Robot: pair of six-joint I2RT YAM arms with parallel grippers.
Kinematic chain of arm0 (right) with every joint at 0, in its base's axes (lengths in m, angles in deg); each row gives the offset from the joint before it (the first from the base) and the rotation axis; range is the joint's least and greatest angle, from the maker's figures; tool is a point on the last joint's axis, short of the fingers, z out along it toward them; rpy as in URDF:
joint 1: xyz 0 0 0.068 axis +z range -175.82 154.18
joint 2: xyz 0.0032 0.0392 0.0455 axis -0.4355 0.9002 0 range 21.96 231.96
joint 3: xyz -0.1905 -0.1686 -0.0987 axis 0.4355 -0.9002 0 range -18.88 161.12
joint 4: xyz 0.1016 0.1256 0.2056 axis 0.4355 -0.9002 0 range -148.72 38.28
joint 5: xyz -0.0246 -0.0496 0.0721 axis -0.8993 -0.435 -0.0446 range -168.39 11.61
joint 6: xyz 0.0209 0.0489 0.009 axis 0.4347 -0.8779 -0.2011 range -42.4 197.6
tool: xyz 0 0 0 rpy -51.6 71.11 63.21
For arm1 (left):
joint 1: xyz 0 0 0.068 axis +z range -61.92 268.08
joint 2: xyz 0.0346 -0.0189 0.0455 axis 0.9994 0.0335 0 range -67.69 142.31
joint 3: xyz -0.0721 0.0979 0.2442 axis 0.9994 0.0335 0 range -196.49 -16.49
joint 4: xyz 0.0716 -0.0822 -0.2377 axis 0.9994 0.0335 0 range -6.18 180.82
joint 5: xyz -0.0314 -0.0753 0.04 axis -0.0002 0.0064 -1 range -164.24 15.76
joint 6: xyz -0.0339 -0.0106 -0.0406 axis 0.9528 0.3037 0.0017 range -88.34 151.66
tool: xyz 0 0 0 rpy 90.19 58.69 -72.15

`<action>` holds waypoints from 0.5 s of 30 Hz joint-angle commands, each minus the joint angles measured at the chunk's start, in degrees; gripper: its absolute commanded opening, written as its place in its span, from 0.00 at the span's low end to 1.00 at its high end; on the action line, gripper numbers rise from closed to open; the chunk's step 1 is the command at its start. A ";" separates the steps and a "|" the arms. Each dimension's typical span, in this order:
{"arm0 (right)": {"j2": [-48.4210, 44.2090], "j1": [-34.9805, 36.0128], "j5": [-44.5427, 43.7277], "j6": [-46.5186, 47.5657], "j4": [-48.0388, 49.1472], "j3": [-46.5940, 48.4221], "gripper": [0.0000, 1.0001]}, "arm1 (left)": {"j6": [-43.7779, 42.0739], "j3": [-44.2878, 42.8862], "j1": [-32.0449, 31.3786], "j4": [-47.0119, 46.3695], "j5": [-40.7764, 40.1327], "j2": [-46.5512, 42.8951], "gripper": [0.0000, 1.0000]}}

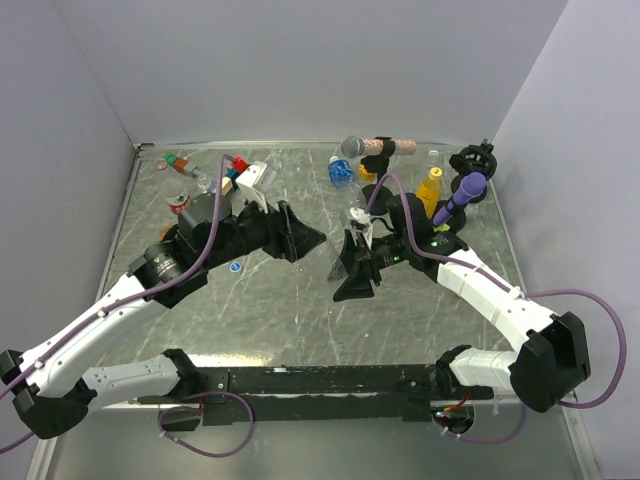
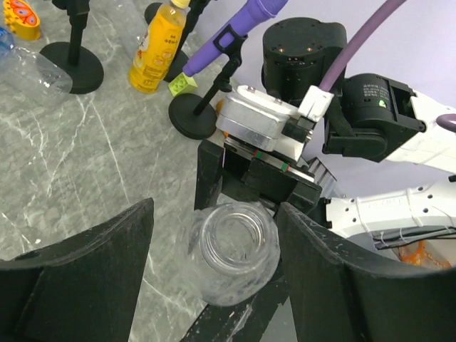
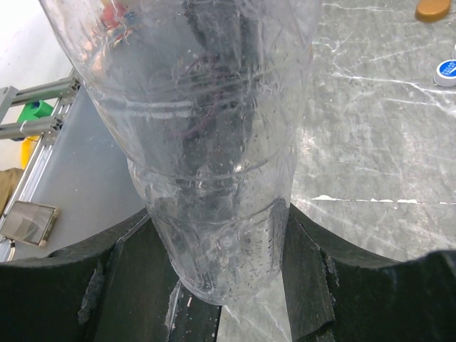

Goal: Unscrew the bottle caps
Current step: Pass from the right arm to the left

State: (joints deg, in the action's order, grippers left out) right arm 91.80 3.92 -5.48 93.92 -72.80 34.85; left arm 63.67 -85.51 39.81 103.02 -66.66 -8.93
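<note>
Right gripper (image 3: 214, 267) pinches clear crumpled plastic bottle (image 3: 206, 128), steadying it; left gripper (image 2: 217, 239) spread astride its neck (mouth looks capless).

The clear plastic bottle (image 3: 214, 142) fills the right wrist view, and its top runs off the upper edge. Its bottom end shows between the right gripper's fingers. The small blue and white round cap (image 3: 447, 71) is cut by the right edge. The tiny bright things (image 1: 178, 162) in the far left corner are too small to tell.
</note>
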 commanded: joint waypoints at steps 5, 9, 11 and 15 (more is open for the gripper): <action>-0.15 0.06 1.89 3.10 -0.36 2.60 0.25 | -1.42 -3.85 0.55 2.42 0.25 -1.72 0.59; 0.03 0.06 2.15 3.11 -0.45 2.69 0.25 | -1.25 -3.50 0.55 2.86 0.78 -1.72 0.57; 0.03 0.06 2.07 3.20 -0.54 2.69 0.25 | -1.25 -3.23 0.63 2.42 1.13 -1.90 0.49; 0.12 -0.03 1.98 3.37 -0.63 2.69 0.25 | -1.86 -4.02 0.63 3.21 2.00 -0.93 0.26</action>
State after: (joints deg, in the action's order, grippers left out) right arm 92.15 3.92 -5.75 94.96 -74.11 34.85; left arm 62.60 -86.99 40.09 105.80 -65.72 -9.76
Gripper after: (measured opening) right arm 0.637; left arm 0.376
